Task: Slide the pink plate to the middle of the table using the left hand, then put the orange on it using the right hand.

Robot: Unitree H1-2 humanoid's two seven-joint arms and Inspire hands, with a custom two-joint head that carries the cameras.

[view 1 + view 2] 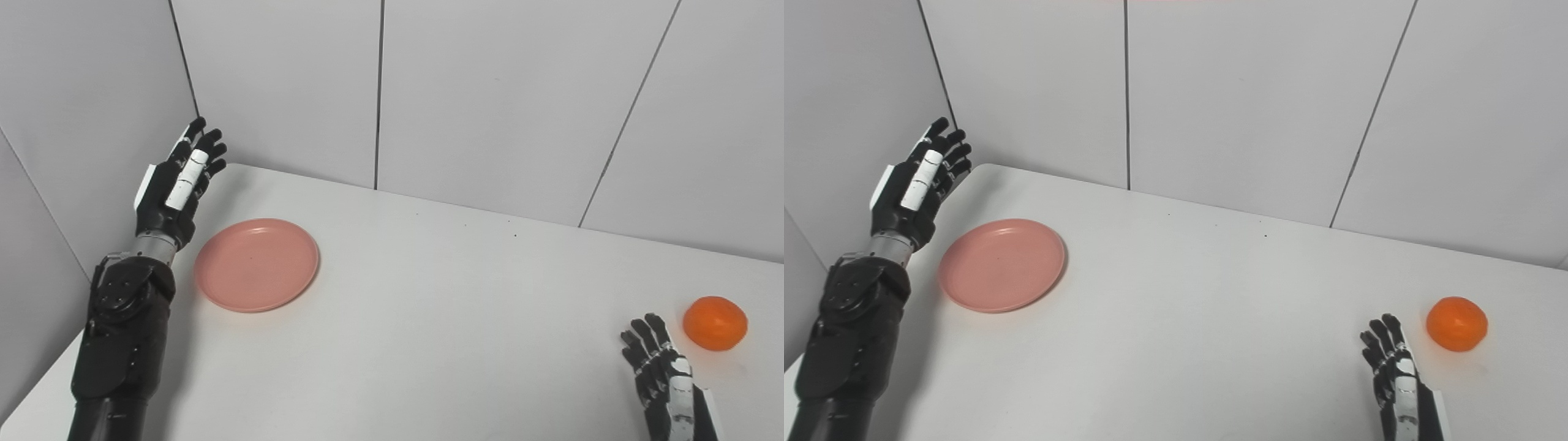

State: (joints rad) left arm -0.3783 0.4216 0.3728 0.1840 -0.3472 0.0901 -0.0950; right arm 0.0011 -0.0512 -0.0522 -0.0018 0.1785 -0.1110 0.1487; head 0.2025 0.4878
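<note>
Two hands are showing over the white tabletop (pixel 429 318), and neither is grasping anything. The left hand (pixel 174 184) is hovering raised near the far left corner of the tabletop, released, with its fingers (pixel 205 144) stretching out close together and pointing toward the back wall panels (pixel 490 92). Its dark forearm is rising from the near left corner. This hand is standing just beside the pink plate (pixel 257 264), to the plate's left, and is not touching it.

That plate is lying flat and bare in the left part of the tabletop, closer to the left edge than to the middle, and closer to the far edge than to the near edge.

Over at the near right corner, the right hand (pixel 1399 383) is coming in from the near edge, also released, its fingers (pixel 1381 340) spreading slightly and pointing away from the robot. It is holding nothing. The orange (pixel 1456 323) is sitting on the tabletop close to the right edge, just beside this hand on its right and a little farther back, with a clear gap between fruit and fingers.

Plate and orange are lying well apart, on opposite sides of the tabletop, with the bare middle between them.
</note>
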